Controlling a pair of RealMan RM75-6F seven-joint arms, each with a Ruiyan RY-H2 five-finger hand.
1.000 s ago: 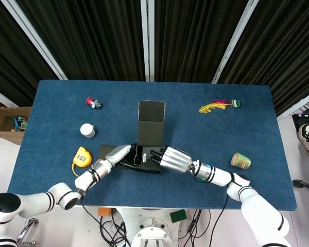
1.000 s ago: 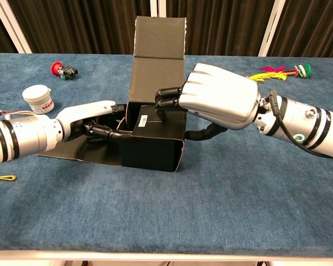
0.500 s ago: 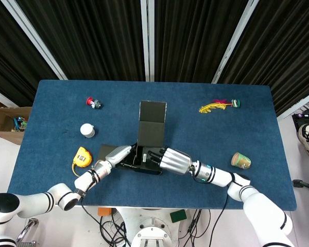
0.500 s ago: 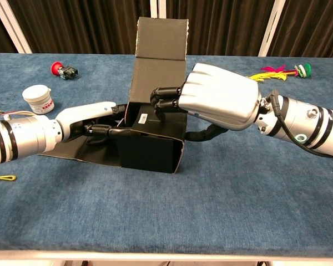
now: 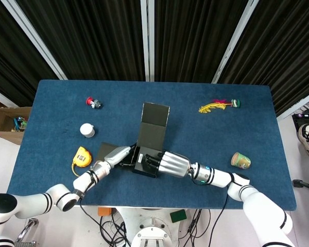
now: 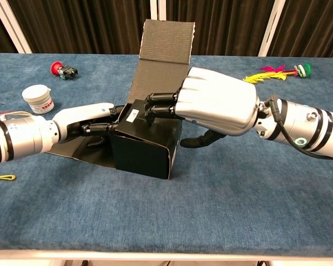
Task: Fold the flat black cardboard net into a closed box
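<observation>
At centre of the blue cloth-covered bench (image 5: pixel 221 134), a partly folded black cardboard box (image 6: pixel 144 144) stands with its long lid flap (image 6: pixel 165 55) raised and tilted back toward the curtains. From the right of the chest view, the right hand (image 6: pixel 213 105) lies over the box's top edge, its dark fingers (image 6: pixel 158 104) curled onto a folded panel while the thumb sits low beside the box's right wall. From the left, the left hand (image 6: pixel 86 119) reaches in, its fingers pressed against the box's left side above a flap still lying flat on the cloth. A small white label (image 6: pixel 132 114) shows on the top panel; its print is too small to read. Along the left of the head view sit a red-capped small toy (image 5: pixel 94 102), a white round jar (image 5: pixel 87 130) and a yellow tape measure (image 5: pixel 82 156). At upper right lies a yellow-and-pink feather toy (image 5: pixel 219 106); a tan cup (image 5: pixel 241 160) lies tipped at lower right.
</observation>
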